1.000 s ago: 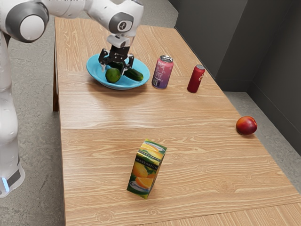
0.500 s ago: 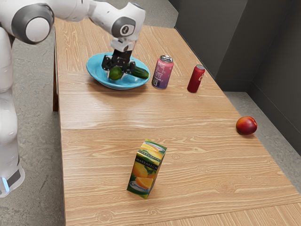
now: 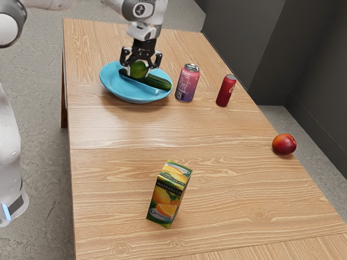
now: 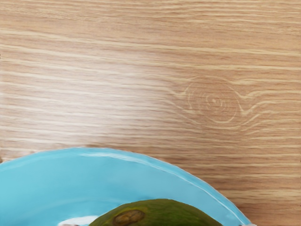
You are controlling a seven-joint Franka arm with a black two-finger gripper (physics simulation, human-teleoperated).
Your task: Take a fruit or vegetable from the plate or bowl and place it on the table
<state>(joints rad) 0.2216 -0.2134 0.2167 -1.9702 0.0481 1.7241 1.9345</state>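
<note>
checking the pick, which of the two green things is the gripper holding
The round green fruit, held up in the gripper; the other, the long cucumber, lies in the blue dish.

Lime (image 3: 139,69) over plate (image 3: 116,88), cucumber (image 3: 158,82) in it, can (image 3: 187,84) beside plate, second can (image 3: 225,91), peach (image 3: 284,144), carton (image 3: 169,194) on table (image 3: 108,173)

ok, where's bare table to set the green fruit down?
Widest: table between plate, red-orange fruit and juice carton. Another: beyond the plate, far end. Crowded: the plate, with cucumber inside, held green fruit above, pink can close by.
</note>
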